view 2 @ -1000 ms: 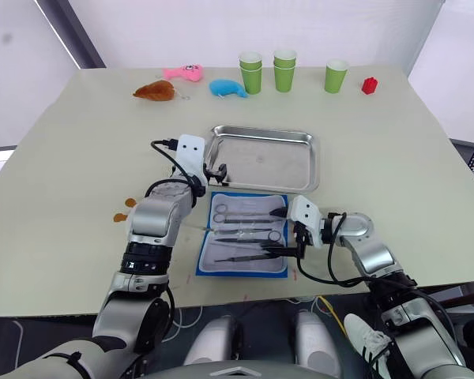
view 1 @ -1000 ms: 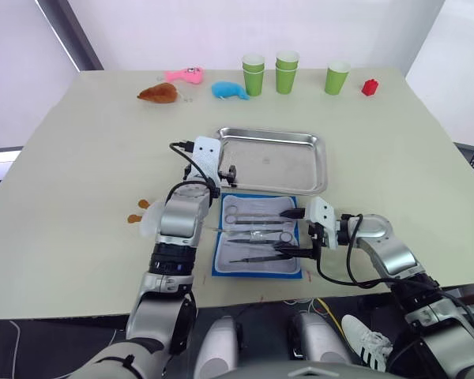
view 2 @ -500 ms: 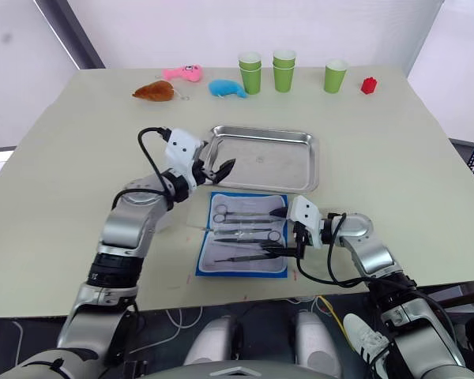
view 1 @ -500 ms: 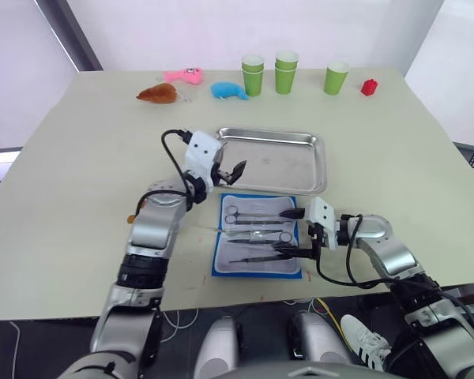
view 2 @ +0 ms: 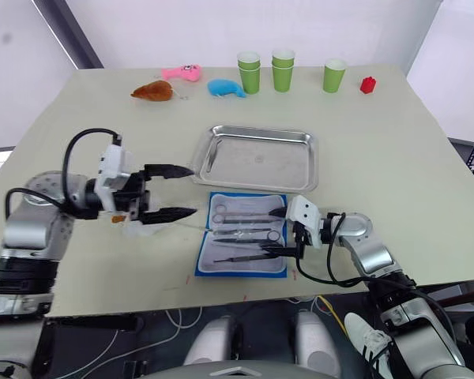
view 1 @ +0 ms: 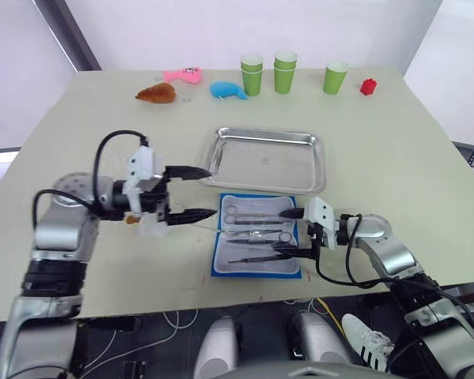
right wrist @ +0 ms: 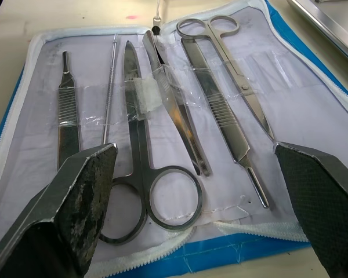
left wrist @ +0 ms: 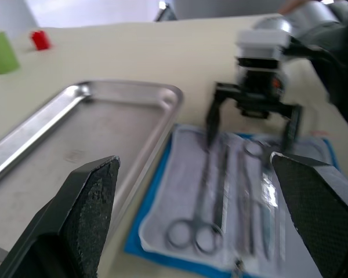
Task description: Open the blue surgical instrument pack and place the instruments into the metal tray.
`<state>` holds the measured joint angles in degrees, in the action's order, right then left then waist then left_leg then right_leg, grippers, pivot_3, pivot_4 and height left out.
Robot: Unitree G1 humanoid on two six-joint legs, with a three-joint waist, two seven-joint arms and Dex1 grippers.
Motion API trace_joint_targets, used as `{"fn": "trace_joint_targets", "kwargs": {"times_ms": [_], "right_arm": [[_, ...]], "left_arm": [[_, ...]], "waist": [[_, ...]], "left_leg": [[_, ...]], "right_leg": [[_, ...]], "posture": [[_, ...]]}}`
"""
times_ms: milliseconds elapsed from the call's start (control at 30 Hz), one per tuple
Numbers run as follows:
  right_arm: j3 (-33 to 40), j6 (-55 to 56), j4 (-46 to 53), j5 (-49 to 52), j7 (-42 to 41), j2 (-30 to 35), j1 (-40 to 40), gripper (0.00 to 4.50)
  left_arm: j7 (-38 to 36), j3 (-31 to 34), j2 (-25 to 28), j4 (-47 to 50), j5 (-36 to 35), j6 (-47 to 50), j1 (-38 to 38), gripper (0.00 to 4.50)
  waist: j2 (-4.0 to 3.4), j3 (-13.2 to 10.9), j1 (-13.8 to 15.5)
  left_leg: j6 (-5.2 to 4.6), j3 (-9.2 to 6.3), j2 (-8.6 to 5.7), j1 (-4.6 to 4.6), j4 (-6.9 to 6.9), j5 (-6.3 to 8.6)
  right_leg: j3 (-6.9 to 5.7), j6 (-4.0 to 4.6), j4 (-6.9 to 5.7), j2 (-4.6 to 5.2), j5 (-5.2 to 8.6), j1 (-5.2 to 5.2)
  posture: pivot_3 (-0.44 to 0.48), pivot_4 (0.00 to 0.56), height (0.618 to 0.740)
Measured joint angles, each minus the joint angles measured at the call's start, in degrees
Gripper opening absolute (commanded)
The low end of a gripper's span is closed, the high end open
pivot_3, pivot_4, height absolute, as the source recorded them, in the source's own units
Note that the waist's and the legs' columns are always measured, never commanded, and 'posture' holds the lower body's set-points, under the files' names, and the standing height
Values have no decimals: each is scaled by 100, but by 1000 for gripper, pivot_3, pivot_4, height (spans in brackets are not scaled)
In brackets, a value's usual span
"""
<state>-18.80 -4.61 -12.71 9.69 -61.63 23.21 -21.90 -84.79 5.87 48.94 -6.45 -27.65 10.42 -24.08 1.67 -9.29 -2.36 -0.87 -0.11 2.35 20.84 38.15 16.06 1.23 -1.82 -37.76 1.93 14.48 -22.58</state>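
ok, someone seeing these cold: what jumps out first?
The open blue pack near the table's front edge, with the instruments still strapped in a row on its pale lining. The right end effector hovers open over the pack's right end, the left end effector open at its left. Just behind sits the empty metal tray.

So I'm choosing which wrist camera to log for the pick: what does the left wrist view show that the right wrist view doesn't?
Left wrist view adds more of the metal tray, a green cup, a red block and the right gripper, open over the pack. Right wrist view adds the clear straps holding the tools down. Both share the blue surgical instrument pack, lying open, with the instruments inside.
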Motion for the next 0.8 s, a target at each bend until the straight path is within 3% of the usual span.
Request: {"fn": "trace_joint_targets", "kwargs": {"times_ms": [67, 167, 433, 600, 800], "right_arm": [[0, 0, 2, 0, -4, 3, 4, 4500], [0, 0, 3, 0, 0, 1, 9, 4500], [-11, -1, 14, 0, -26, -4, 16, 4500], [-21, -1, 14, 0, -30, -10, 5, 4500], [-29, -1, 14, 0, -32, -16, 3, 4500]], "left_arm": [[-408, 148, 282, -193, -206, -134, 25, 4429], [-457, 126, 618, -318, -529, -353, 141, 4429], [-476, -702, 2231, -621, -1937, -1275, 373, 4429], [-478, -1258, 2510, -623, -2512, -1613, 381, 4429], [-479, -1807, 2555, -549, -2631, -1820, 330, 4429]], "waist": [[-1, -1, 2], [-4, -4, 1], [-5, -11, 9], [-6, -12, 13], [-5, -12, 11]], "left_leg": [[0, 0, 3, 1, -1, 0], [0, 0, 10, 2, -2, 0], [0, 5, 18, 3, -24, 0], [0, 12, 20, 3, -31, 0], [0, 21, 20, 0, -35, 0]], "right_leg": [[-1, 0, 2, 3, 0, 0], [2, 0, 4, 24, 1, 0], [1, 3, 15, 27, 5, -12], [5, 4, 14, 20, 5, -18], [10, 4, 14, -6, 6, -19]], "posture": [[0, 150, 739], [0, 150, 739], [0, 150, 739], [0, 150, 739], [0, 150, 739]]}}
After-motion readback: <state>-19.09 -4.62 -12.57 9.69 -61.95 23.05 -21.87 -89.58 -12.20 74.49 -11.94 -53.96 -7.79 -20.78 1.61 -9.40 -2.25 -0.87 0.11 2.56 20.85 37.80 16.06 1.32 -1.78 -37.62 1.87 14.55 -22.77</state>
